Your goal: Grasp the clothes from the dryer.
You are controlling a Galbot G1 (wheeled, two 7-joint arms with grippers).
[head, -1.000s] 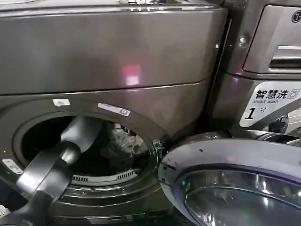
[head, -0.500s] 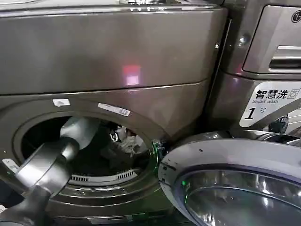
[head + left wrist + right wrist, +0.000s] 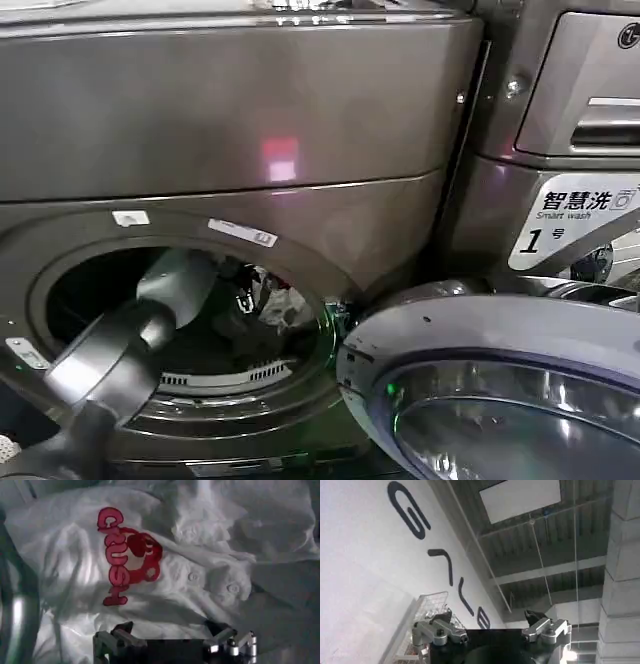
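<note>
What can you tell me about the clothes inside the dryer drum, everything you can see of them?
The clothes are a crumpled bundle of white fabric, thin and creased, printed in red with the word CRUSH beside a round red motif, and with small round raised studs or buttons. From the head view they lie deep in the dryer drum, right of the middle of the mouth and far smaller than it. The left gripper is open just in front of the fabric; contact cannot be told.
</note>
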